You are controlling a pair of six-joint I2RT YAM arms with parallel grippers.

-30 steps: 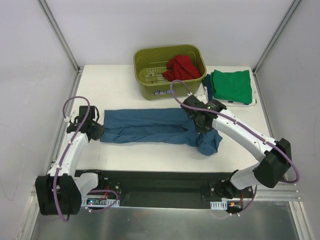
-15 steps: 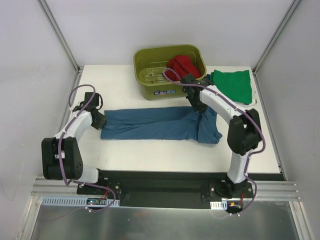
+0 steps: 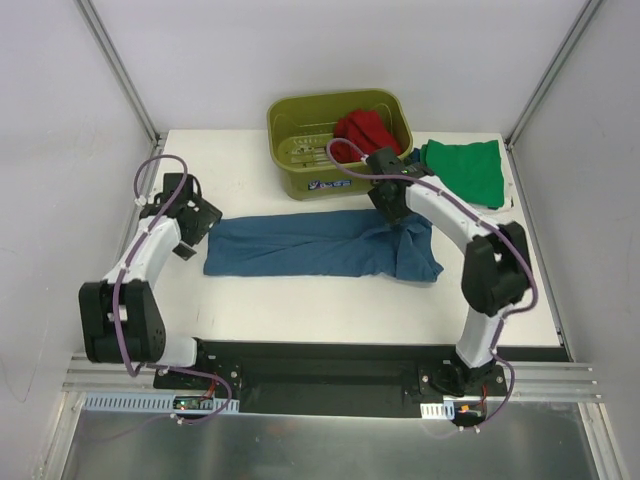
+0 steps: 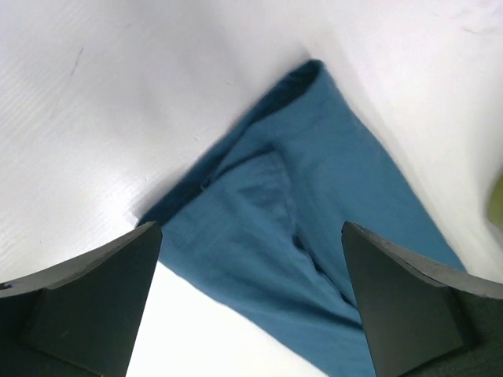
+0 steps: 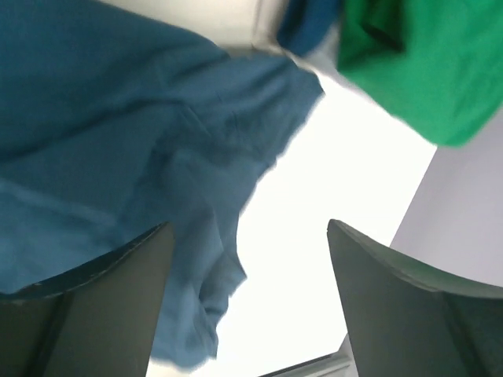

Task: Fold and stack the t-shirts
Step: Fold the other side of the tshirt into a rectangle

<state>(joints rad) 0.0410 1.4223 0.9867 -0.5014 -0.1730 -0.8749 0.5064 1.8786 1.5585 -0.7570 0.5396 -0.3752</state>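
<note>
Teal-blue cloth t-shirt (image 3: 315, 248) is laid as a long band on white counter (image 3: 300, 305), likely for cross-folding; left pincer (image 4: 250, 232), right pincer (image 5: 247, 228) are held spread, empty.

the top view is bright and evenly lit from above, soft light with no hard glare. the white table (image 3: 300, 300) is close to washed out, and the shadows beside the arms are faint and short. in the left wrist view the table burns to plain white, the teal t-shirt (image 4: 314, 204) is fairly crisp, and the left fingers (image 4: 86, 306) are dark and underlit. the right wrist view is blurred throughout, the green t-shirt (image 5: 409, 71) smeared.
</note>
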